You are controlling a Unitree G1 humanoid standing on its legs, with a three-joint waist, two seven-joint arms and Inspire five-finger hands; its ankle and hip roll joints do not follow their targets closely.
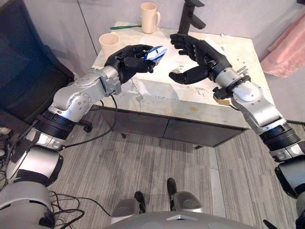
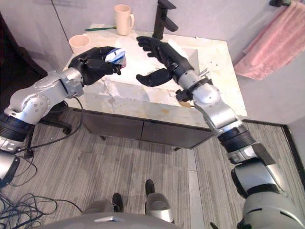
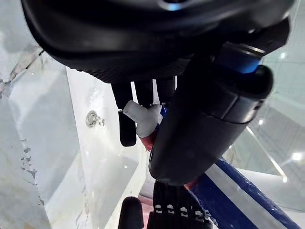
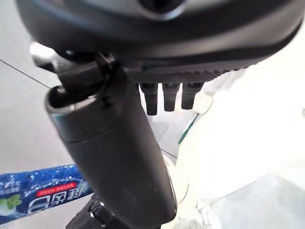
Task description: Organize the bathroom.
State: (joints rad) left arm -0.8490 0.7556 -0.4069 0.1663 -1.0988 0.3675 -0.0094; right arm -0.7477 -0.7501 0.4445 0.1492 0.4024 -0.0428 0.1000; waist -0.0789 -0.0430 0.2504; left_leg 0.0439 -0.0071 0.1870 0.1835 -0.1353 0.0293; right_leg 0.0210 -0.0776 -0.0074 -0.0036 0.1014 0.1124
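Over the marble counter (image 1: 157, 95), bare stone runs along the front edge below both hands. At ten o'clock a cup (image 1: 109, 44) stands near the left edge; a green toothbrush (image 1: 125, 26), mug (image 1: 149, 17) and black faucet (image 1: 189, 16) line the back. Left hand (image 1: 128, 58) curls round a blue toothpaste tube (image 1: 155, 53). Right hand (image 1: 198, 59), fingers spread, holds nothing.

Sink basin (image 1: 157, 95) between robot hands; faucet (image 1: 190, 16) and mugs (image 1: 149, 17) behind.
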